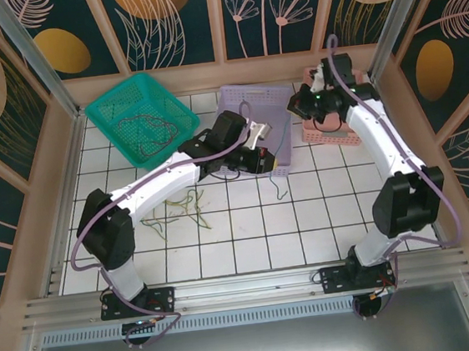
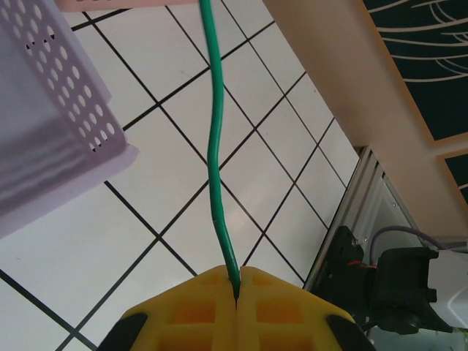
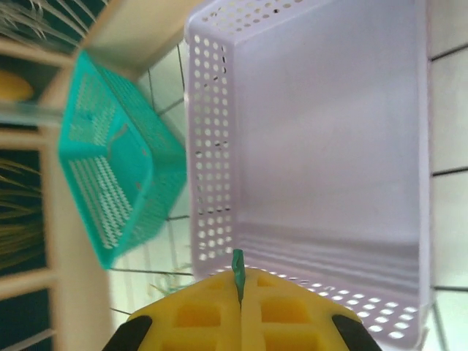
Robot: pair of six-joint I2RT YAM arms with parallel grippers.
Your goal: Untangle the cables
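- Nearest my bases, a loose tangle of cables (image 1: 184,210), thin and yellow-green, lies on the white tiled table (image 1: 249,233), just in front of my left forearm.
- My left gripper (image 2: 235,274) is clenched. Its yellow fingers (image 2: 194,307) meet, and a green cable (image 2: 213,146) is pinched in the seam between them.
- From that pinch the green cable runs away from me over the tiles with a slight bend. It passes to the right of the purple basket's corner and leaves the top edge of the left wrist view.
- The purple basket (image 3: 212,110) sits mid-table, and my left wrist reaches over its near right part.
- My right gripper (image 3: 240,276) is also clamped tight, above the purple basket. A short green cable tip stands up from the seam of its fingers. I cannot tell whether it belongs to the same cable my left gripper holds.
- In the top view, a thin green line hangs down past the right side of the purple basket, and its loose end reaches the tiles.
- The pink basket (image 1: 331,136) stands just right of the purple one, under my right wrist.
- Farthest off, at the back left, the teal basket (image 1: 109,101) holds a heap of dark cables (image 1: 150,130).
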